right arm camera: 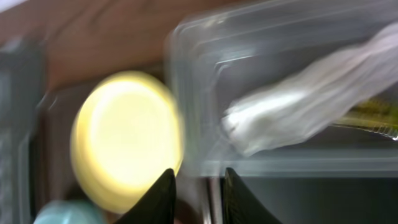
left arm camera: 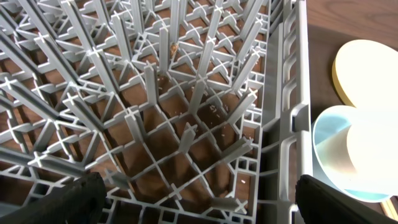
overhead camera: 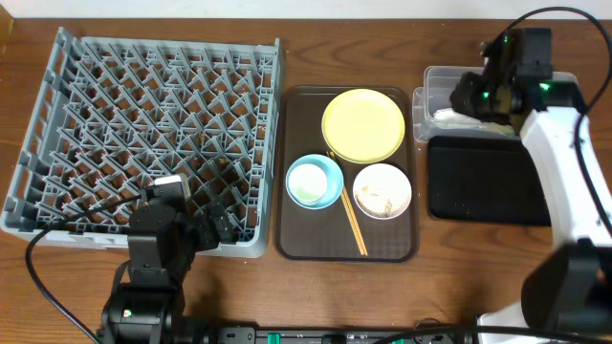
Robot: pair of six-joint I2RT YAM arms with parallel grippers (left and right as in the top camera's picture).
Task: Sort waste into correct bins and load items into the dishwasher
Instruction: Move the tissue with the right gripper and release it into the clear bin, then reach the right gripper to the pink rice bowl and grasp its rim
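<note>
Overhead sharp, evenly lit; left wrist crisp; right wrist heavily motion-blurred, yellow plate (right arm camera: 127,140) overexposed

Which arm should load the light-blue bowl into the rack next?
Left. The left arm sits at the dish rack's near corner beside the light-blue bowl; the right arm is away over the clear tub.

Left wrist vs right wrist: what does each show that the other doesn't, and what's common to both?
Left wrist only: the grey dish rack, with its pegs up close. Right wrist only: the clear tub holding crumpled white waste, and the black tray next to it. Both: the yellow plate, plus the light-blue bowl, which is only a blurred sliver in right wrist. A grey blur at right wrist's left edge could be the rack; I cannot tell.
</note>
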